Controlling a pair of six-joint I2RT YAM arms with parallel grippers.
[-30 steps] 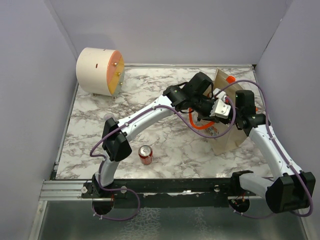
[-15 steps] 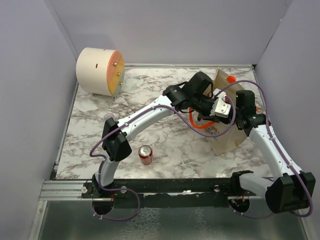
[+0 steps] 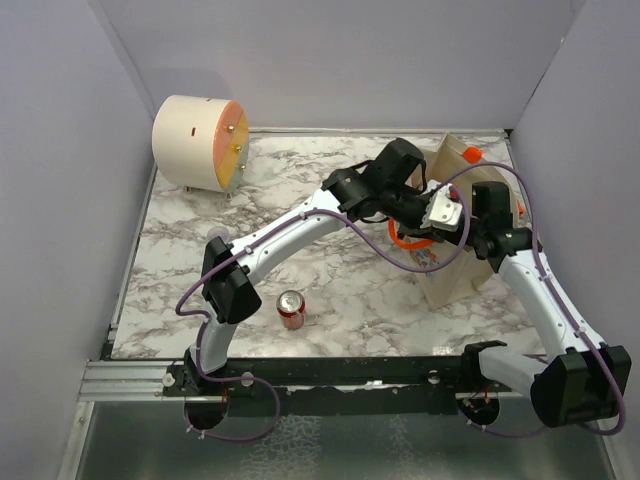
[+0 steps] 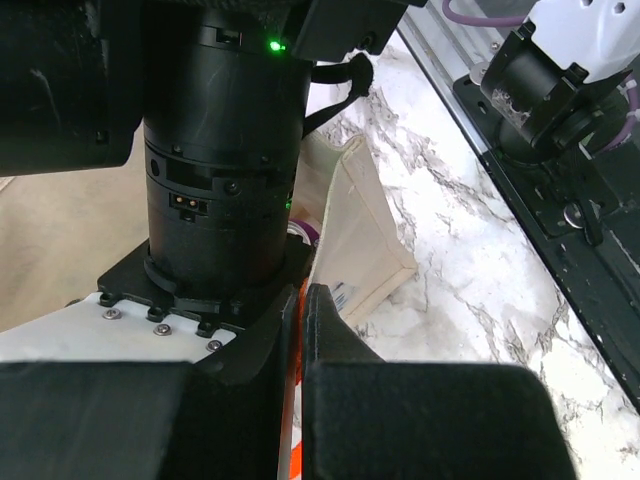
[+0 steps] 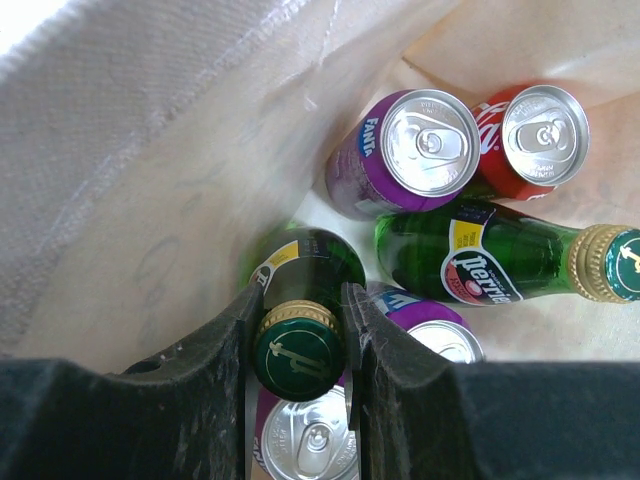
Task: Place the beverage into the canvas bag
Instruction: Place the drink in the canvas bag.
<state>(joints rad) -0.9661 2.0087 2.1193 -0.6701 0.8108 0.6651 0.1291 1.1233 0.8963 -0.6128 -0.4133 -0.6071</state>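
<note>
My right gripper pinches the capped green glass bottle by its neck, inside the beige canvas tote bag. My left gripper clamps the bag's rim. The bottle's base is hidden.

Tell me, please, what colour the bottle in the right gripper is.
Dark green bottle, green-and-gold cap; the right wrist view shows it best.
</note>
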